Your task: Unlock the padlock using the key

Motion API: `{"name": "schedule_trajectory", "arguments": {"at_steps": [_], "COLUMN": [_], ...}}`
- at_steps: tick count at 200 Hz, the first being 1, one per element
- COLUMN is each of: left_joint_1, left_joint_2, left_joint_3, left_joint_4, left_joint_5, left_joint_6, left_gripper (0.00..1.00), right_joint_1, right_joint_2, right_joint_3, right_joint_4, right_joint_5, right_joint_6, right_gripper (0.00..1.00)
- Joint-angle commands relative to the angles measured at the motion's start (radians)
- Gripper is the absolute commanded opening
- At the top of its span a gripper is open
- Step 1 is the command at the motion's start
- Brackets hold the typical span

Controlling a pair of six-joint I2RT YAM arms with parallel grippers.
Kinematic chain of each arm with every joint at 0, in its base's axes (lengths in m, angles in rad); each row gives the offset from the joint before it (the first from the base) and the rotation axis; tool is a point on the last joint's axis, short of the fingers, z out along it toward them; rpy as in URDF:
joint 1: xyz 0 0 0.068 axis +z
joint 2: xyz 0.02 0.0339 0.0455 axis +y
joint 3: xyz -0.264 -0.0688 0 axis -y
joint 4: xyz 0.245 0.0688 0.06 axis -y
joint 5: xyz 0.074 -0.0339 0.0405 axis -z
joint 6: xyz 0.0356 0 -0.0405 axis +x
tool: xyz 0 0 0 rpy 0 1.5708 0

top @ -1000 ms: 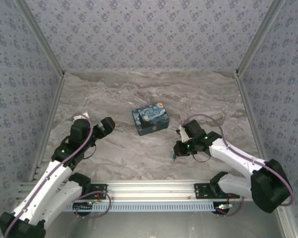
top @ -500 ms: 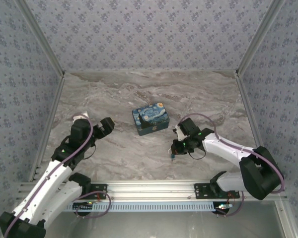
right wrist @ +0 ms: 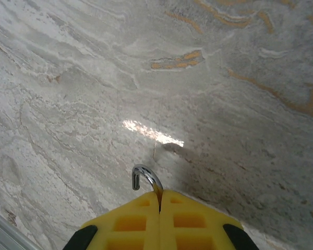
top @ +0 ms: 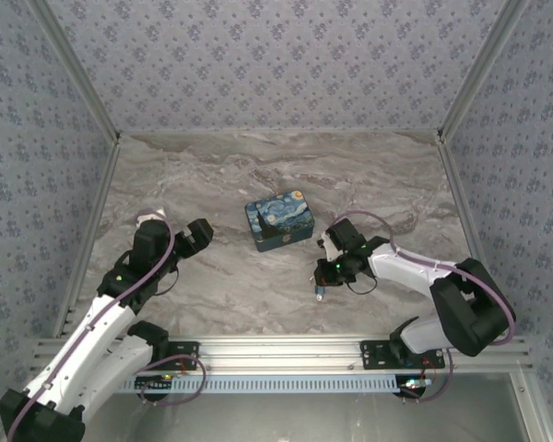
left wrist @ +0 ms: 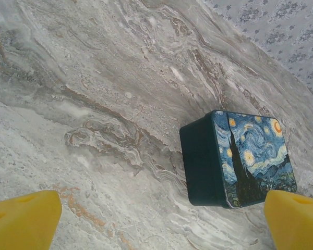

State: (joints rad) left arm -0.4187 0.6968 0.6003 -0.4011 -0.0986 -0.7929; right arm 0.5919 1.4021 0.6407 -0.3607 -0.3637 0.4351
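Since a second ago, the right arm folds in: its elbow and upper link sit nearer the middle of the bench, and the right gripper lies a touch further left, while the left arm is where it was. Seen from above, that gripper points down at the marble surface, right of centre and nearer the near edge than the far one, with a blue speck, the padlock, at its tip. The right wrist camera shows the right gripper with its yellow fingers pressed together on the padlock. Just the thin silver shackle pokes out beyond the fingertips as a hook with one free end, and the blue body is out of this camera's view. Whether the lock touches the bench I cannot tell. A starry-night printed box sits near the middle of the bench, lid shut, well apart from both grippers, beyond and to the left of the held padlock. The left gripper hovers towards the left edge, aimed at the box, and the left wrist camera shows its two yellow fingertips spread wide with nothing between them.
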Motion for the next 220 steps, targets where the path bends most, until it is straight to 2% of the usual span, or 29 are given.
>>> {"name": "schedule_trajectory", "arguments": {"at_steps": [1, 58, 97, 135, 171, 220], "left_joint_1": [0.008, 0.008, 0.008, 0.008, 0.008, 0.009], "left_joint_2": [0.006, 0.007, 0.006, 0.003, 0.001, 0.000], "left_joint_3": [0.021, 0.023, 0.026, 0.025, 0.032, 0.044], "left_joint_4": [-0.012, -0.015, -0.019, -0.022, -0.023, -0.027], "left_joint_5": [-0.023, -0.024, -0.025, -0.023, -0.020, -0.018], "left_joint_6": [0.014, 0.016, 0.018, 0.019, 0.021, 0.021], "left_gripper": [0.99, 0.99, 1.00, 1.00, 0.99, 0.99], "right_joint_1": [0.008, 0.008, 0.008, 0.006, -0.004, -0.060], "right_joint_2": [0.017, 0.023, 0.014, -0.029, -0.132, -0.377], "right_joint_3": [0.017, 0.014, 0.014, 0.014, 0.014, 0.005], "right_joint_4": [0.005, 0.016, 0.016, 0.004, -0.020, -0.053], "right_joint_5": [-0.011, -0.012, -0.005, 0.022, 0.098, 0.260], "right_joint_6": [-0.020, -0.020, -0.016, -0.012, -0.018, -0.055], "right_gripper": [0.03, 0.04, 0.08, 0.25, 0.33, 0.42]}}
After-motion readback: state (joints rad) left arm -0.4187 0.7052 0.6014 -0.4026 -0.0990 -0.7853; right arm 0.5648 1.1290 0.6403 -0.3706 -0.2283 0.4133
